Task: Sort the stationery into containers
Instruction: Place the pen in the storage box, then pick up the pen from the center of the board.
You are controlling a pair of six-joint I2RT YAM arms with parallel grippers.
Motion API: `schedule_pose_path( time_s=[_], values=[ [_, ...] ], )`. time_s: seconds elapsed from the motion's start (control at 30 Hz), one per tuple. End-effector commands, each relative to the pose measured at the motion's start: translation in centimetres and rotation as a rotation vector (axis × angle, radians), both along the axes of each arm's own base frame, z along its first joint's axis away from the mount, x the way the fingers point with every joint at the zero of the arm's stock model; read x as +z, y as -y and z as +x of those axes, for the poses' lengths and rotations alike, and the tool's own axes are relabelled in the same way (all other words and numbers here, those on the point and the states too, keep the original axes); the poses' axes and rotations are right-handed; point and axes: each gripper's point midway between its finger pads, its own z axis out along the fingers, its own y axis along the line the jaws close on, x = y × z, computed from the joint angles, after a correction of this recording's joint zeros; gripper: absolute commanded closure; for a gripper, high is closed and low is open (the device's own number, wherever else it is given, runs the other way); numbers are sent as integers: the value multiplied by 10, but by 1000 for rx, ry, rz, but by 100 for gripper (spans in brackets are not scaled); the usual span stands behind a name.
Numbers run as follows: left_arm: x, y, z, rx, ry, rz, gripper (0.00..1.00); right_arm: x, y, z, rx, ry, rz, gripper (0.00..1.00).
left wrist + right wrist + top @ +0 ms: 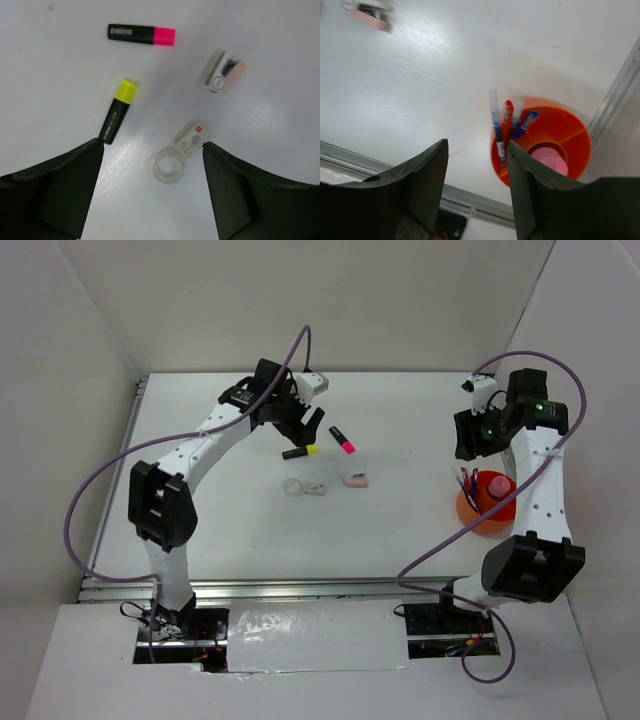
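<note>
Your left pincer (152,147), wide open, empty, hovers over yellow-capped highlighter (117,112) and tape ring (156,169); pink-capped highlighter (141,34) and eraser (225,72) also lie unsorted. Your right pincer (477,146), parted, empty, overlooks the orange cup (577,127) holding pens (496,117) and pink tube (551,160).

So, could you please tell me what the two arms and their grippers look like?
The left arm and right arm have white links with black joints, each with a looping purple cable. The left gripper and right gripper have matte black fingers.
</note>
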Motion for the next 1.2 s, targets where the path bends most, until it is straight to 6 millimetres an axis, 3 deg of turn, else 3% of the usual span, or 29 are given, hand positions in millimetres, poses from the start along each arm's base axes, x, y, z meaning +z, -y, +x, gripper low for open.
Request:
schedule_pose_path(
  time_s=[0.0,0.03,0.13,0.17,0.2,0.27,0.47,0.73,0.83,1.0,1.07,1.1,1.13,1.17],
  values=[
    [-22,-19,32,-3,1,103,10,35,-30,-1,4,107,137,43],
    [-49,-23,40,0,-43,142,12,34,-34,-2,9,106,151,43],
    [-76,-31,56,-35,-90,208,15,32,-43,-6,0,100,200,43],
    [-73,-31,64,-46,-65,212,15,33,-44,-7,3,106,207,43],
    [-88,-33,68,-54,-80,229,15,32,-45,-8,2,103,211,43],
    [-93,-32,74,-75,-71,245,15,32,-47,-11,-2,104,218,43],
    [-139,-26,63,-142,-174,257,15,30,-44,-16,-13,99,212,43],
    [-179,-34,51,-152,-242,282,22,34,-45,-14,-12,107,223,44],
    [-184,-35,51,-151,-256,273,33,38,-47,-15,-6,120,230,45],
    [-184,-32,48,-121,-264,241,61,46,-55,-13,0,154,258,46],
    [-165,-24,48,-108,-244,194,71,50,-68,-11,-4,174,324,44],
    [-140,-20,52,-105,-199,158,72,52,-78,-12,13,183,365,43],
    [-142,-17,47,-109,-223,136,74,52,-83,-10,8,190,383,42],
    [-106,-6,46,-134,-168,54,78,60,-93,-4,10,228,433,40]
  ],
)
